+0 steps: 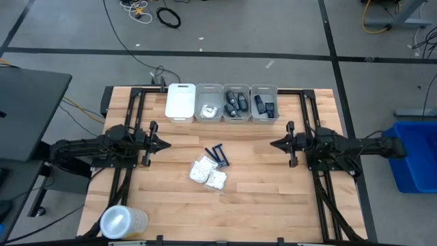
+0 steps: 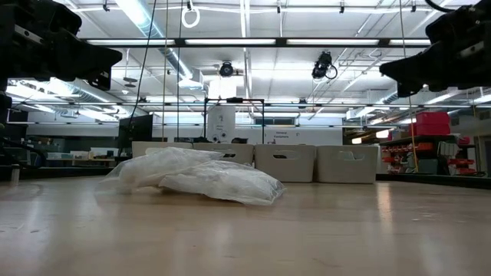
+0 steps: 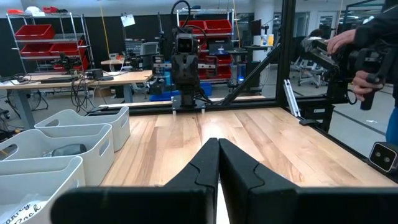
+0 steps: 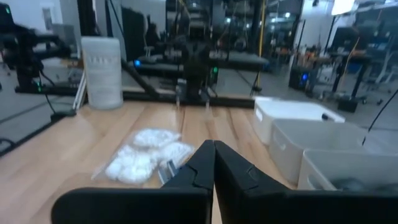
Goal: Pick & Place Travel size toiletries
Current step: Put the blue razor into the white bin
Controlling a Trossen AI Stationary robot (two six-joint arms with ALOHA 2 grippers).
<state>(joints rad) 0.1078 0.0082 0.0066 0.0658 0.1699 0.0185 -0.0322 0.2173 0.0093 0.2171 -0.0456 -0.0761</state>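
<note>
Overhead camera looks straight down on the whole table [image 1: 273, 198], arms at either side. A table-height camera faces level across the boards, close behind the packets [image 2: 201, 178], toward the bins [image 2: 285, 162]. Each wrist camera looks past its own closed fingers toward the opposite arm; both take in the bins, as does the overhead.

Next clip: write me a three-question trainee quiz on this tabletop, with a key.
1. True or false: the left gripper is holding a razor.
2. How many bins stand in the row at the table's far edge?
3. The white packets lie: A) in a bin, B) mid-table beside the razors, C) by the clear tub.

Key: 1. False; its jaws are shut and empty, as are the right gripper's. 2. Four. 3. B.
</note>
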